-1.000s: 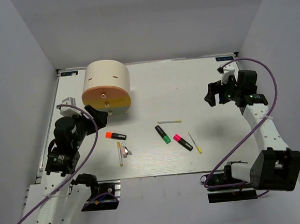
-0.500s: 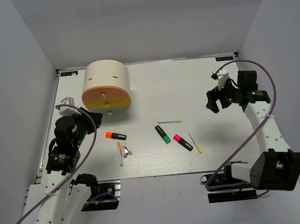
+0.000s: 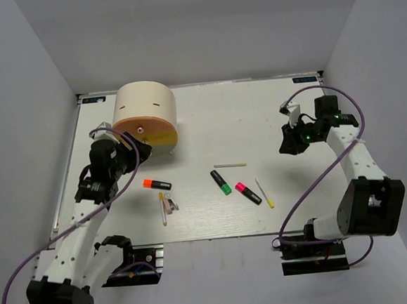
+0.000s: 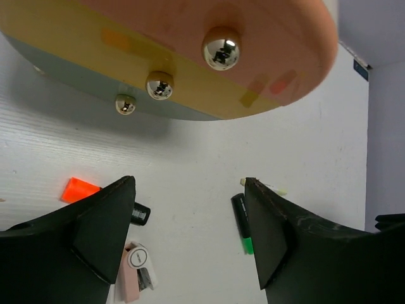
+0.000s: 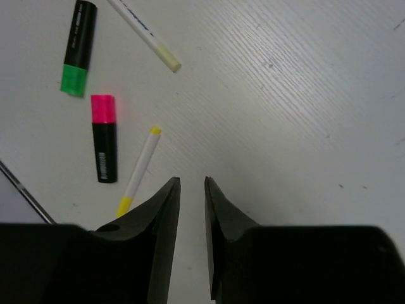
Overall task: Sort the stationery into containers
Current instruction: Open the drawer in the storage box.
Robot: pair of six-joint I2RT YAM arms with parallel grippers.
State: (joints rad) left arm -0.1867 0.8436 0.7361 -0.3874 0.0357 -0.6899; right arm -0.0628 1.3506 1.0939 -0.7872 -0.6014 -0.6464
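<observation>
The cream cylindrical cabinet (image 3: 144,109) lies at the back left, its drawer fronts facing me. In the left wrist view the orange (image 4: 190,25), yellow (image 4: 95,50) and pale green (image 4: 57,68) fronts each carry a shiny knob (image 4: 221,49). My left gripper (image 3: 126,156) (image 4: 188,182) is open and empty, just in front of the drawers. On the table lie an orange-capped marker (image 3: 157,184), a green one (image 3: 221,182), a pink one (image 3: 247,193), thin sticks (image 3: 230,165) (image 3: 264,193) (image 3: 163,208) and a pinkish clip (image 3: 171,205). My right gripper (image 3: 287,140) (image 5: 192,180) hangs over bare table, jaws narrowly apart, holding nothing.
Grey walls close in the table (image 3: 207,113) on three sides. The right arm's purple cable (image 3: 332,177) loops over the right edge. The markers and sticks are scattered across the middle front.
My left arm has swung forward and right, up to the drawer fronts. My right gripper has shifted slightly left and its jaws have drawn much closer together.
</observation>
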